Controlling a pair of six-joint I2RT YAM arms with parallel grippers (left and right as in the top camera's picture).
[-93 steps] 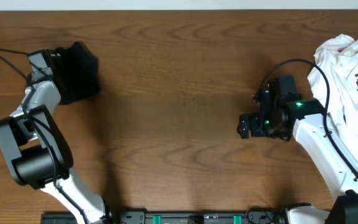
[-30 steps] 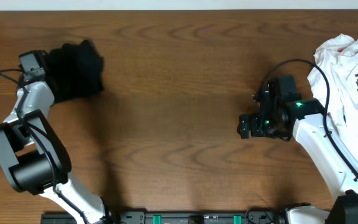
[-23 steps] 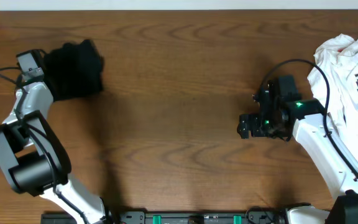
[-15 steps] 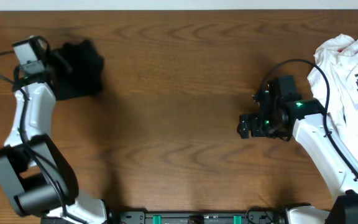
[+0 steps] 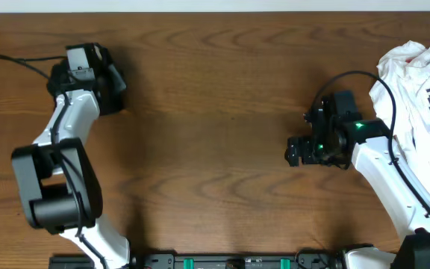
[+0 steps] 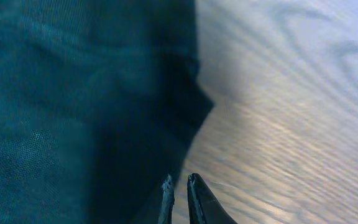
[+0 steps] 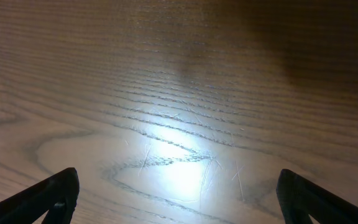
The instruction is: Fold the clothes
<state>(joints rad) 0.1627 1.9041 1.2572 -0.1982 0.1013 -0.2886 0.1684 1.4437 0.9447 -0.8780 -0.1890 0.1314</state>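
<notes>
A dark, folded garment (image 5: pixel 115 91) lies at the far left of the wooden table (image 5: pixel 215 112), mostly covered by my left arm. In the left wrist view the garment (image 6: pixel 73 93) fills the left half. My left gripper (image 5: pixel 88 71) is above it; its fingers (image 6: pixel 178 182) are shut together at the garment's right edge, with nothing seen between them. A pile of white clothes (image 5: pixel 420 82) lies at the far right edge. My right gripper (image 5: pixel 295 152) hovers left of that pile, open and empty over bare wood (image 7: pixel 176 174).
The right arm's black cable (image 5: pixel 349 75) loops beside the white pile. The left arm's cable (image 5: pixel 25 60) trails off to the left. Black and green fixtures (image 5: pixel 230 261) line the table's front edge.
My left arm has swung from the garment's left side to the right, and now sits over the garment. The garment has stayed about where it was. The right arm has not moved.
</notes>
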